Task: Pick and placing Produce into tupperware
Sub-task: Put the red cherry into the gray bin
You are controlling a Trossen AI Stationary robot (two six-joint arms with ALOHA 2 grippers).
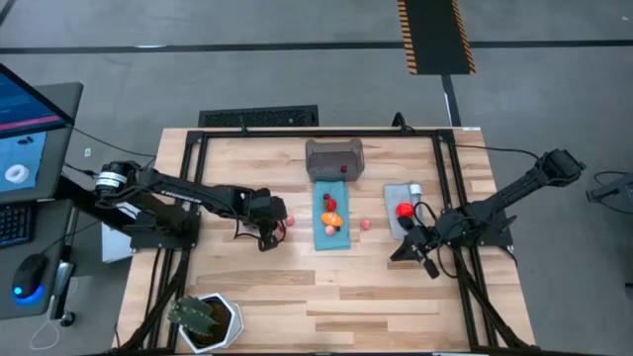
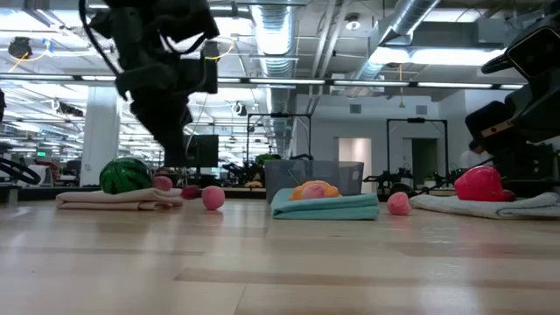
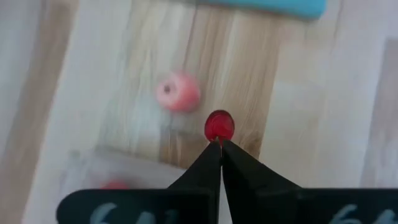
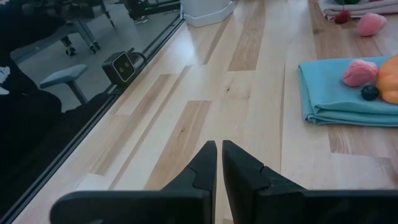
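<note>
Clenched to a thin seam, the jaws of my left gripper are hanging over the bench with a small red piece right at their tips; whether I am pinching it or only touching it, I cannot tell. Just past it a pink piece is lying on the bare wood, and beyond that the edge of the blue mat is showing.

I am judging that I am at the pick stage, working the red piece toward the tupperware, which is sitting at the far end of the blue mat, with more produce lying on that mat. The next move is calling for a lift clear of the wood and a carry over the mat to the box, releasing only once above its low walls.

My right gripper is waiting with jaws nearly closed and empty, beside the grey mat carrying a red fruit.
</note>
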